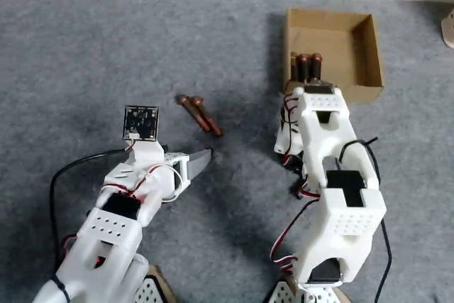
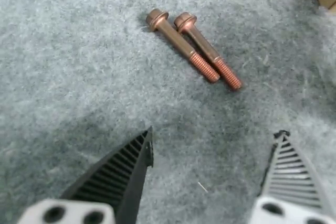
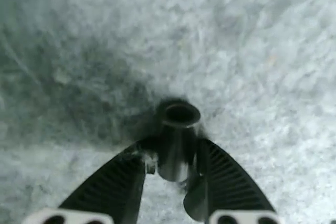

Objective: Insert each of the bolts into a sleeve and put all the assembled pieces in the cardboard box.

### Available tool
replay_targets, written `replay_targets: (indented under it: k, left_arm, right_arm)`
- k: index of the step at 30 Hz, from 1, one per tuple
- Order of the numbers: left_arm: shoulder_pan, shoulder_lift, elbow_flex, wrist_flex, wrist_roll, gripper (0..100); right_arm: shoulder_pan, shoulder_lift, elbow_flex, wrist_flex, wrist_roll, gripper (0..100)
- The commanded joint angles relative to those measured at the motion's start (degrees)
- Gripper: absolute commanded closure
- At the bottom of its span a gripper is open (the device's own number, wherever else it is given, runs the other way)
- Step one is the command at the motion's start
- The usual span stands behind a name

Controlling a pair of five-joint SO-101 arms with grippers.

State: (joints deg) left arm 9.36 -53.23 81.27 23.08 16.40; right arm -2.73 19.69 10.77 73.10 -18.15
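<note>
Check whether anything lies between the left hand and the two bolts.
Nothing visible does. Bare carpet lies between the open left hand and the bolts, which lie side by side ahead of it.

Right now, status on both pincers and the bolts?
Left pincer open, above carpet, short of two loose bolts. Right pincer part open around sleeve. Nothing between left pincer and bolts.

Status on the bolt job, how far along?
Done: three copper-coloured pieces stand in the brown cardboard box. In progress: right gripper part open around a dark metal sleeve. To do: two copper bolts loose on the grey mat; left gripper open near them.
</note>
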Motion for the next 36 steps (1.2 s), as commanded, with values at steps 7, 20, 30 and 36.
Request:
replay_targets:
  k: [7, 20, 30, 36]
  left_arm:
    - [-0.1, -0.2, -0.3, -1.1, -0.9, 67]
    - [-0.1, -0.2, -0.3, -1.1, -0.9, 67]
    - [-0.1, -0.2, -0.3, -1.1, -0.9, 67]
    - [-0.1, -0.2, -0.3, -1.1, -0.9, 67]
  right_arm:
    - [0.9, -2.2, -0.1, -2.9, 0.1, 88.2]
    - [1.1, -2.2, -0.5, -6.0, 0.1, 88.2]
    - [1.6, -2.2, -10.0, 0.4, 0.1, 88.2]
    - [1.6, -2.2, -12.9, 5.8, 0.1, 88.2]
